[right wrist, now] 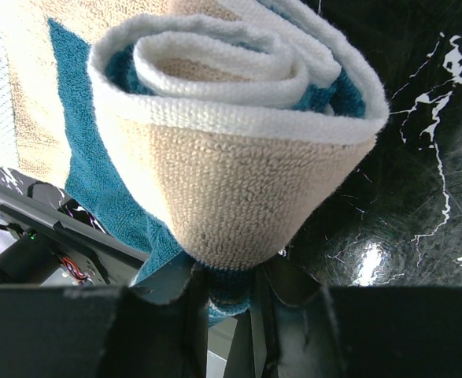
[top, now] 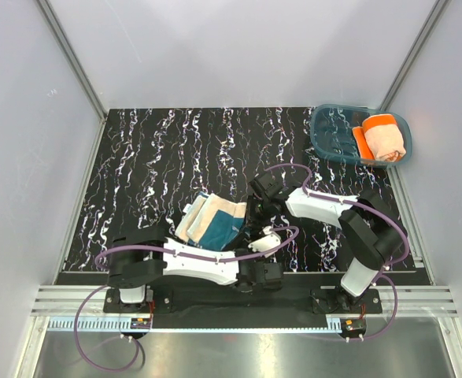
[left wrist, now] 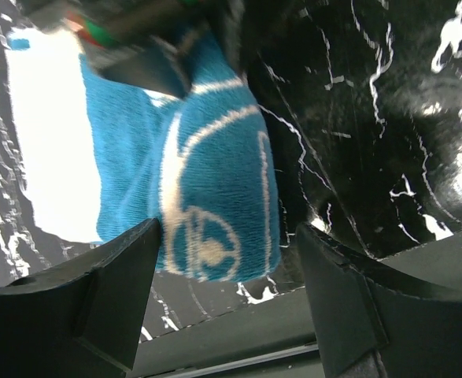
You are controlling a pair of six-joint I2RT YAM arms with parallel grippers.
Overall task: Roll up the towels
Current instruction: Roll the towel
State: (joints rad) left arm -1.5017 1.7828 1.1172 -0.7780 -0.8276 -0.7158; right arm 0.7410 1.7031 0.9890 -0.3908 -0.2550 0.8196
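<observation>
The black marbled tabletop carries a translucent blue tray. The teal towel is found well apart from the tray, to its left and on its near side, partly rolled with the cream back outward. The orange towel is lodged, rolled, inside the tray. The teal roll's end is pinched by the right tool; the left tool is spread, nothing gripped. The cloth is judged soft, light and prone to unrolling, so it is best held at the roll's ends.
</observation>
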